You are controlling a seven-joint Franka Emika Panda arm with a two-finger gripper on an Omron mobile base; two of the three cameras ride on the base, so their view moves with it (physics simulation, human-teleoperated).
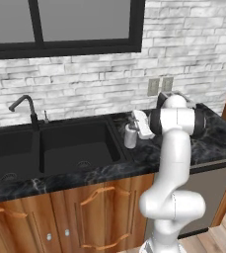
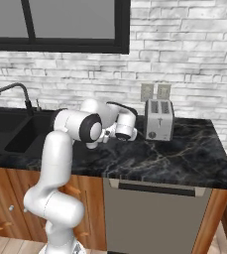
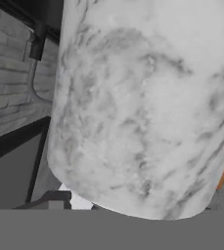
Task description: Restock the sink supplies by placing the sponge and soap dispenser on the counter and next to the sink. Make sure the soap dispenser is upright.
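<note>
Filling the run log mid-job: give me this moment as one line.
soap dispenser: upright on counter, right of sink | hand: at dispenser, grip unclear | toaster: behind | sponge: unlogged

- Even, bright, diffuse rendered light; its source cannot be told.
- The glossy black marble counter (image 2: pixel 174 149) carries soft pale sheen, with no hard glare.
- The wide black double-basin sink (image 1: pixel 60 148) reads dark, its inner detail murky.
- In the hand view, the pale grey mottled bottle body (image 3: pixel 143 107) looms close and soft-edged.
- The 2 base views look slightly soft and low-resolution.
</note>
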